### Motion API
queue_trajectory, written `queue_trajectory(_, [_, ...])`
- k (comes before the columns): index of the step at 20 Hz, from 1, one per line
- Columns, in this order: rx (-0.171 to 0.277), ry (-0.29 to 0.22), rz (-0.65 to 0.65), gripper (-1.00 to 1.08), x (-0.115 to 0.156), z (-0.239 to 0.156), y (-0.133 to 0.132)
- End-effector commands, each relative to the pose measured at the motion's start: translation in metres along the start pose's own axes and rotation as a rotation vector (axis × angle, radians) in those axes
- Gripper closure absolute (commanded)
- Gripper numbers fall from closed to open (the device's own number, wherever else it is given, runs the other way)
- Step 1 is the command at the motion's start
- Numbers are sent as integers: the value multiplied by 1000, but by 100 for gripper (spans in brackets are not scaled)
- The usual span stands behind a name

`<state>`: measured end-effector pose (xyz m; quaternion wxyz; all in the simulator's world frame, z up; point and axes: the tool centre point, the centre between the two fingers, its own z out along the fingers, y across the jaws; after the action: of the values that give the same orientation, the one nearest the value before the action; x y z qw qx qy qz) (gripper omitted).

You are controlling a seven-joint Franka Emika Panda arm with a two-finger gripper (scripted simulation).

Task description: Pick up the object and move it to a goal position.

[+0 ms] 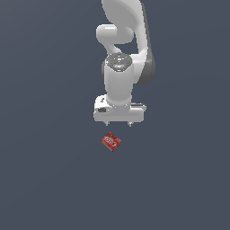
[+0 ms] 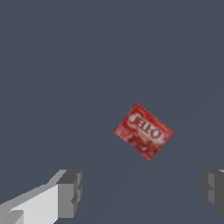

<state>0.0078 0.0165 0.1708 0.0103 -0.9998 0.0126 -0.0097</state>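
The small red rectangular box with white "JELL-O" lettering on its top lies flat on the plain dark grey-blue floor, nearest the exterior camera of all that is in view. It sits turned at a slant, its edges square to neither the picture frame nor the gripper; in the exterior view its long axis runs from upper left to lower right. In the wrist view the same box shows its printed face upward, the lettering running along its long side, and nothing touches it.

Just behind and above the box in the exterior view hangs the white two-fingered gripper, pointing straight down, its broad white body level. The box is narrower than this body and lies a little toward the exterior view's left of the midpoint between the fingertips. The two short grey fingertips stand wide apart, with only bare floor between them

Farther back, the white jointed arm rises near-vertically from the wrist and leaves the frame at the top
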Motion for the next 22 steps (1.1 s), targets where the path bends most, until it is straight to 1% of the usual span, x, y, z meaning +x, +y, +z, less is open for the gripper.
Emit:
queue_trajectory(1, [0, 0, 0, -92, 0, 0, 0])
queue_trajectory(4, [4, 9, 5, -92, 3, -3, 0])
queue_trajectory(10, [22, 52, 36, -92, 15, -21, -2])
queue_trajectory(16, [20, 51, 30, -92, 15, -20, -2])
queue_trajectory(22, [14, 47, -26, -92, 16, -12, 1])
